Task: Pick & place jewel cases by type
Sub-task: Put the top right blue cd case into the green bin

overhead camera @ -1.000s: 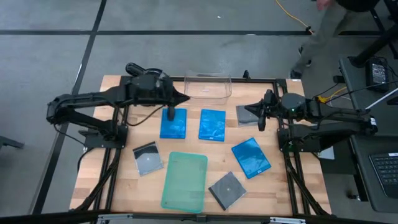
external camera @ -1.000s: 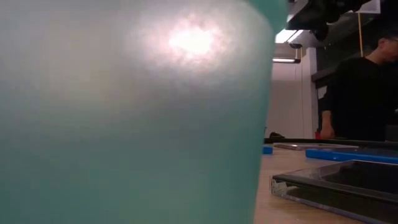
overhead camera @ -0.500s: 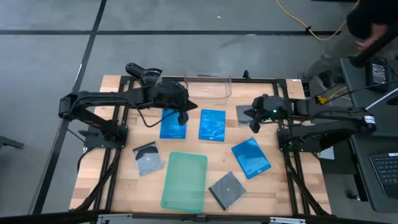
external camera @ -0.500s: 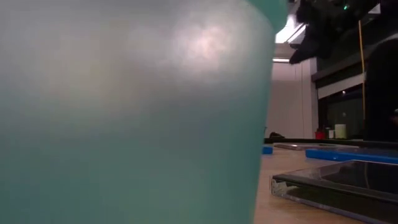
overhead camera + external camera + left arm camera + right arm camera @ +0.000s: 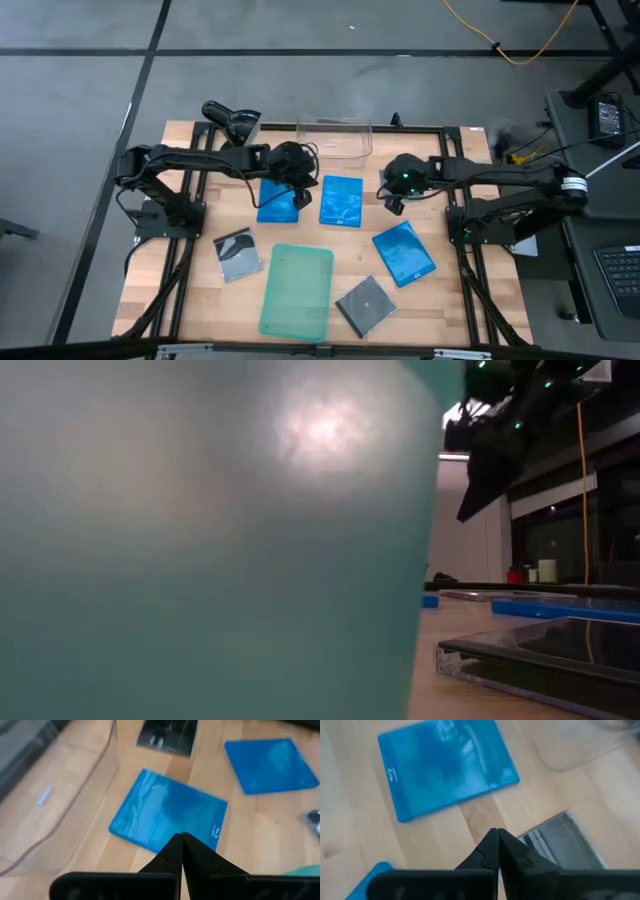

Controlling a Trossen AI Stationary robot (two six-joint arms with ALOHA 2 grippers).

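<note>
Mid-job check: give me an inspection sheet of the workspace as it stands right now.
Surface: wooden table, cases lying flat.
Job's things: three blue jewel cases; dark grey cases at front left and front centre; a third mostly hidden under the right arm.
Clutter: pale green deep bin; clear plastic bin at the back edge.
Grippers: left gripper shut, empty, over a blue case; right gripper shut, empty, over the edge of a dark grey case.
Cables: yellow cable on the floor.
Surroundings: grey floor, desk with keyboard; no person seen.
</note>
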